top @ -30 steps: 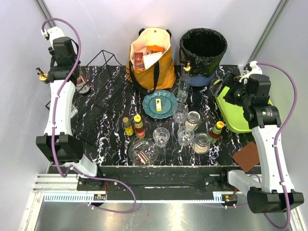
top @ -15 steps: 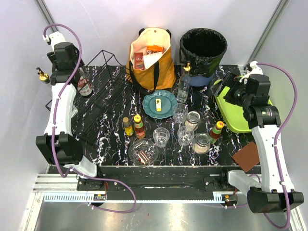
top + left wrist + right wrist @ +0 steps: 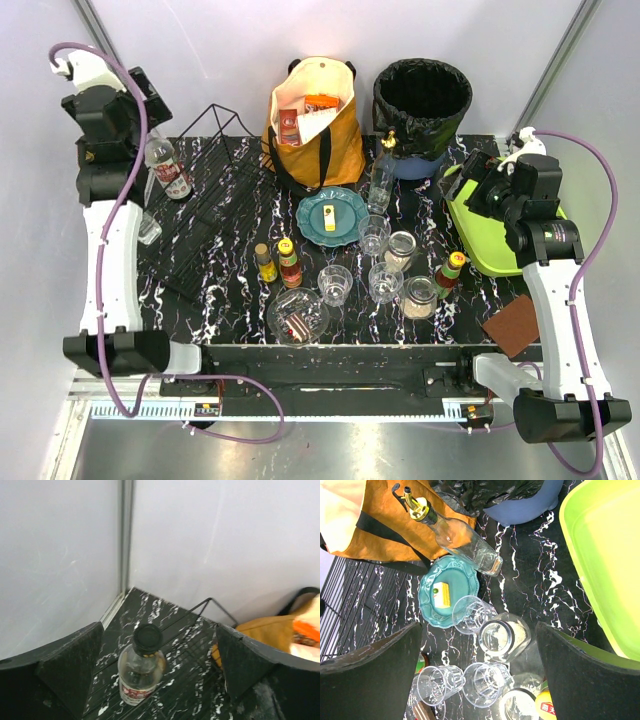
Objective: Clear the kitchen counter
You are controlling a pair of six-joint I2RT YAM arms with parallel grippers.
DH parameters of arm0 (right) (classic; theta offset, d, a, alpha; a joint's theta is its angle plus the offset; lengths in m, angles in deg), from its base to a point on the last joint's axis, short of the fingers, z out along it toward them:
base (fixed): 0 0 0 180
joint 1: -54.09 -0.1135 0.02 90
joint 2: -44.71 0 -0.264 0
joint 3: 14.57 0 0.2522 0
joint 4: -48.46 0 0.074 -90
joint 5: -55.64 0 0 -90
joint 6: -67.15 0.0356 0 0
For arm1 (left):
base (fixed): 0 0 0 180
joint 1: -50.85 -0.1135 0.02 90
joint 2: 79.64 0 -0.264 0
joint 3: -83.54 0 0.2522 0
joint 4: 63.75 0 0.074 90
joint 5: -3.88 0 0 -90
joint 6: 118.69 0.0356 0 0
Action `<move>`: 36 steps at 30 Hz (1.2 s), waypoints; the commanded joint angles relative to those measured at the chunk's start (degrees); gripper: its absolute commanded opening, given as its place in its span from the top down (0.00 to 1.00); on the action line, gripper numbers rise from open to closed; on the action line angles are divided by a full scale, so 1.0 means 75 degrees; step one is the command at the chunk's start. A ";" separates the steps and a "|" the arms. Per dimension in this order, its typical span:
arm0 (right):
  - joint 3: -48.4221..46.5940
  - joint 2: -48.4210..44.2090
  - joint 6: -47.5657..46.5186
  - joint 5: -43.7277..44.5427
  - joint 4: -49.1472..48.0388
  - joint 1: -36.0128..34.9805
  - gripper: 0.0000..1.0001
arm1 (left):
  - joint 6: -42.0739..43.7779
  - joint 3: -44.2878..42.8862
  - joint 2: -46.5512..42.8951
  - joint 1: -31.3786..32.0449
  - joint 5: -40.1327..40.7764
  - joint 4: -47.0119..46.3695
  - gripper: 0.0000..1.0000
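White walls close in the kitchen counter (image 3: 235, 295), a wide black slab veined in white like marble, lying under and around the teal plate (image 3: 347, 205). Behind the plate an orange bag (image 3: 340, 145) and a black bin (image 3: 422, 95) cover its back edge (a lime tray (image 3: 470, 235) hides its right end). Left of the plate stand 2 clear bottles (image 3: 137, 675), one with an unreadable label; whether on the wire rack (image 3: 205, 200) or beside it is unclear. The left gripper (image 3: 160, 630) hangs above them, fingers wide apart, not touching; the right gripper (image 3: 479, 627) gapes toward the glasses by the plate, holding nothing.
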 commanded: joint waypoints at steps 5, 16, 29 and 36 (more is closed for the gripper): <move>-0.0368 -0.0199 -0.0070 0.0084 0.0029 -0.0003 0.00 | -0.0335 -0.0119 -0.0956 0.0573 -0.4266 -0.0289 0.01; -0.0450 -0.0070 0.0316 -0.0069 0.0193 -0.0003 0.02 | 0.0229 0.1428 -0.0149 0.4124 -0.5845 -0.2138 0.01; -0.0391 -0.0071 0.0586 -0.0151 0.0193 -0.0014 0.03 | 0.0345 0.1347 0.2722 0.5461 -0.4179 -0.5421 0.04; -0.0193 -0.0105 0.0657 -0.0245 0.0228 -0.0014 0.03 | 0.0626 0.0470 0.4268 0.5649 -0.3992 -0.6277 0.03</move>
